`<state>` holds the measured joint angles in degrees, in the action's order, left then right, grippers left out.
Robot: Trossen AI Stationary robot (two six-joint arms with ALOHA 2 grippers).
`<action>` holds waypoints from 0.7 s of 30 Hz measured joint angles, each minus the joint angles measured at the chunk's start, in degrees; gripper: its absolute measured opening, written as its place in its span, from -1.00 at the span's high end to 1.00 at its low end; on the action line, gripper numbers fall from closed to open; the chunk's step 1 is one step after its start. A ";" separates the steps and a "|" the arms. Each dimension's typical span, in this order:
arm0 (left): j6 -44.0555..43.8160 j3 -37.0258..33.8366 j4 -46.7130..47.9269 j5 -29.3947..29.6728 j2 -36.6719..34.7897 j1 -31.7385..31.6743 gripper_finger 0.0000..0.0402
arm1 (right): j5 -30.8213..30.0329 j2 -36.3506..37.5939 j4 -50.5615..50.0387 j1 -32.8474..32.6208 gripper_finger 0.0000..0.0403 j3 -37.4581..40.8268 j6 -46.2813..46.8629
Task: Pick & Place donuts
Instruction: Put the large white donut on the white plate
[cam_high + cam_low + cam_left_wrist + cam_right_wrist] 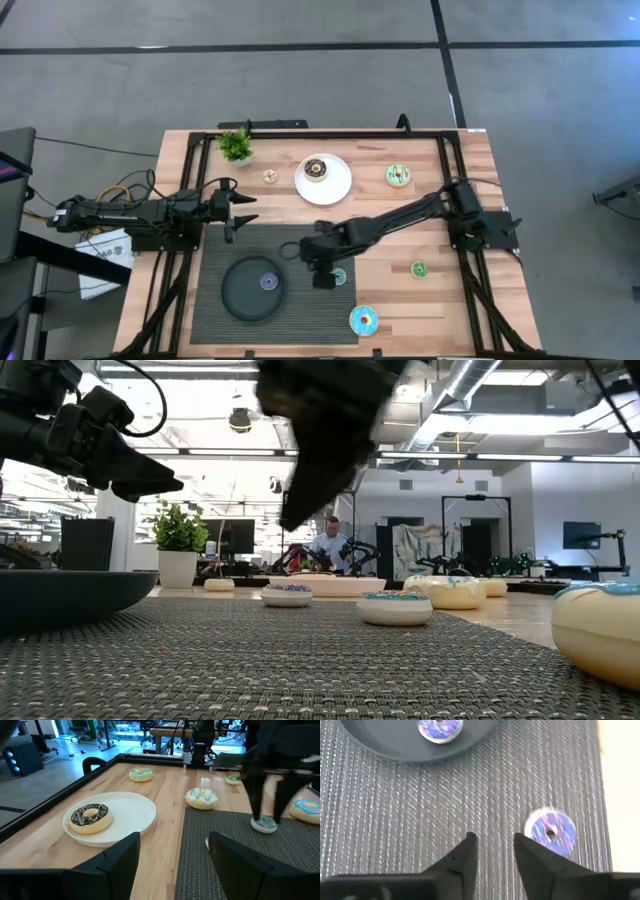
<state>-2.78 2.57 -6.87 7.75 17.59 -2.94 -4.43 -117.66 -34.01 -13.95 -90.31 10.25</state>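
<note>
Donut coin-sized, purple-blue speckled icing, on mat; right gripper narrow, empty, beside it.

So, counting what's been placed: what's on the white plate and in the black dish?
Plate: one chocolate donut. Dish: one small purple donut. Nothing covers either.

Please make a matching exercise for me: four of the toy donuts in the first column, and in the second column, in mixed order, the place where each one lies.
Things
1. chocolate-brown iced toy donut
2. small purple toy donut
3. small teal toy donut
4. large green iced toy donut

Places
A. directly on the grey ribbed mat
B. on the bare wooden table
C. on the white round plate
D. in the black round dish

Pairs: 1-C, 2-D, 3-A, 4-B
</note>
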 joint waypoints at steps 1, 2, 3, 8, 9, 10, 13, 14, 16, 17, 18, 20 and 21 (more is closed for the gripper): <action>-0.04 0.00 -0.01 0.00 -0.01 0.00 -0.14 | -0.06 2.34 2.32 0.08 0.51 4.11 1.09; -0.05 0.00 -0.05 0.00 -0.01 0.00 -0.14 | -0.08 4.82 4.84 0.06 0.55 8.20 2.18; -0.05 0.00 -0.08 0.00 0.02 0.00 -0.14 | -0.13 7.27 8.16 0.08 0.59 12.28 3.58; -0.05 0.00 -0.33 0.37 0.02 0.00 -0.14 | -1.37 20.25 20.96 -0.26 0.72 31.93 11.45; -0.11 0.00 -0.32 0.50 0.04 0.00 -0.14 | -3.22 22.79 22.85 -0.64 0.73 35.42 12.78; -0.61 0.00 -0.32 0.49 0.04 0.00 -0.14 | -5.50 25.25 24.83 -1.12 0.74 38.72 13.97; -2.38 0.69 0.20 1.45 0.05 0.00 -0.14 | -13.94 32.55 30.02 -3.29 0.77 48.78 17.86; -2.65 1.19 0.25 1.93 0.05 0.00 -0.14 | -16.62 34.81 31.59 -4.11 0.78 51.81 19.12; -2.55 2.46 0.31 2.10 0.06 0.00 -0.14 | -21.12 39.04 34.28 -5.58 0.80 57.07 20.85; -2.23 3.26 0.51 2.16 0.06 0.00 -0.14 | -22.54 41.00 35.84 -6.07 0.81 59.42 21.25; -1.82 4.05 0.77 2.17 0.16 0.00 -0.14 | -23.16 42.77 37.21 -6.21 0.82 61.47 21.26; -1.56 5.66 0.91 2.39 1.27 0.00 -0.14 | -23.28 46.08 40.09 -6.17 0.87 65.33 20.68; -1.52 6.53 1.20 2.41 1.95 0.00 -0.14 | -23.11 47.49 42.06 -5.96 0.91 67.11 19.72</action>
<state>-4.30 9.10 -5.67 10.16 19.54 -2.94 -27.54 -70.17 8.05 -19.92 -23.20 29.97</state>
